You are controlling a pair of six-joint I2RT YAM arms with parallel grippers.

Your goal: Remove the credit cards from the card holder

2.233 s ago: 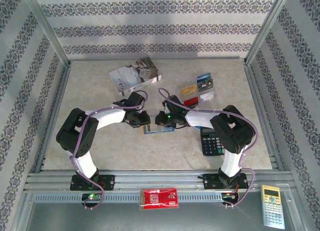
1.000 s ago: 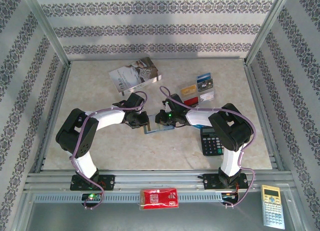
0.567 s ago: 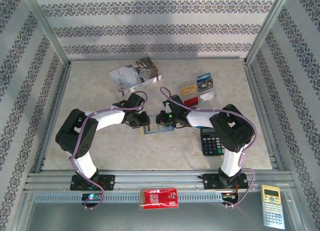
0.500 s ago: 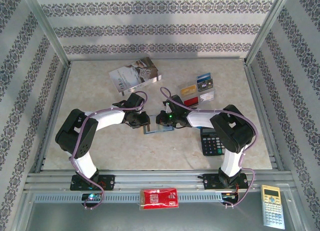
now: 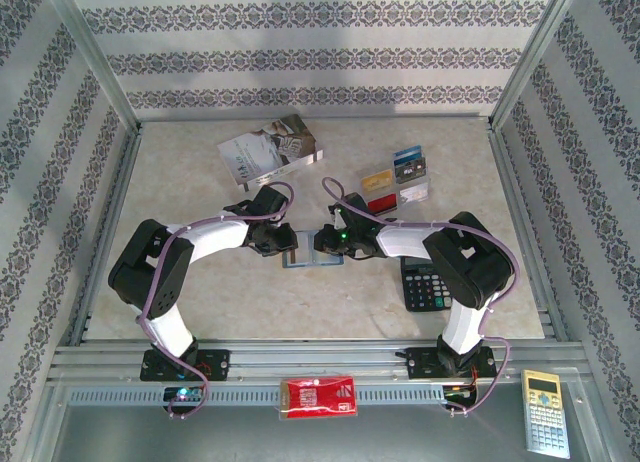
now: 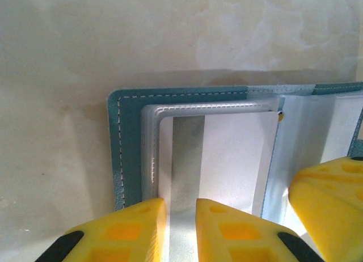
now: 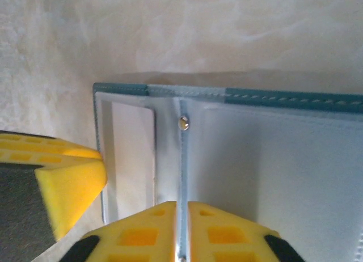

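The blue-grey card holder [image 5: 312, 262] lies open on the table between both grippers. In the left wrist view its teal cover [image 6: 127, 148] frames clear sleeves holding a white card [image 6: 238, 154]. My left gripper [image 6: 180, 222] [image 5: 285, 244] hovers over that card at the holder's left half, open by a narrow gap. My right gripper [image 7: 182, 228] [image 5: 325, 244] is shut on the holder's middle sleeve strip, just below a small rivet [image 7: 182, 123]. The teal edge [image 7: 283, 97] runs across the right wrist view. Several loose credit cards [image 5: 395, 182] lie at the back right.
A grey-white book [image 5: 270, 150] lies at the back left. A black calculator [image 5: 425, 282] sits under the right arm's elbow. A red packet [image 5: 318, 396] and a beige calculator [image 5: 545, 412] rest on the front rail. Metal frame posts border the table.
The right gripper has shifted slightly to the right and toward the near side. The holder between the grippers looks flatter. The left arm has barely moved.
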